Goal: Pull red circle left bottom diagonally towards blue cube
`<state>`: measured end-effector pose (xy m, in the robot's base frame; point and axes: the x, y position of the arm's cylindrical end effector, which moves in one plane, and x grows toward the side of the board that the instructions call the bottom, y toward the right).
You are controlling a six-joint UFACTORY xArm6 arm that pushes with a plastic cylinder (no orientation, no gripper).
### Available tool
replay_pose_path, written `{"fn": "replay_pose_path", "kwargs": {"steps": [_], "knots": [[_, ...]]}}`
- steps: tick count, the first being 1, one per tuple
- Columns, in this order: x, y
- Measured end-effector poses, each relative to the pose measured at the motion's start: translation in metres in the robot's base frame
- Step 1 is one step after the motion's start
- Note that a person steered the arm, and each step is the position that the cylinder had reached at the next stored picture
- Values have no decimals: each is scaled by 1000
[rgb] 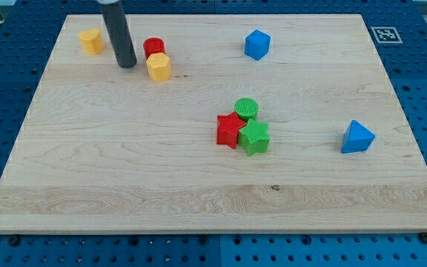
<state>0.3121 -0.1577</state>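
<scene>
The red circle is a short red cylinder near the view's top left, touching a yellow hexagonal block just below it. My tip is at the end of the dark rod, just left of both, a small gap away from them. The blue cube sits at the view's top, right of centre, well to the right of the red circle.
A yellow block lies at the top left corner area. A red star, a green circle and a green star-like block cluster at the centre. A blue triangle lies at the right. The wooden board rests on a blue pegboard.
</scene>
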Motion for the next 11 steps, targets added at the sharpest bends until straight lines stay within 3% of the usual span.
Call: {"fn": "replay_pose_path", "kwargs": {"steps": [1, 3, 4, 6, 9, 11], "knots": [[-31, 16], [-38, 74], [-43, 43], [-13, 33], [31, 107], [-6, 114]]}}
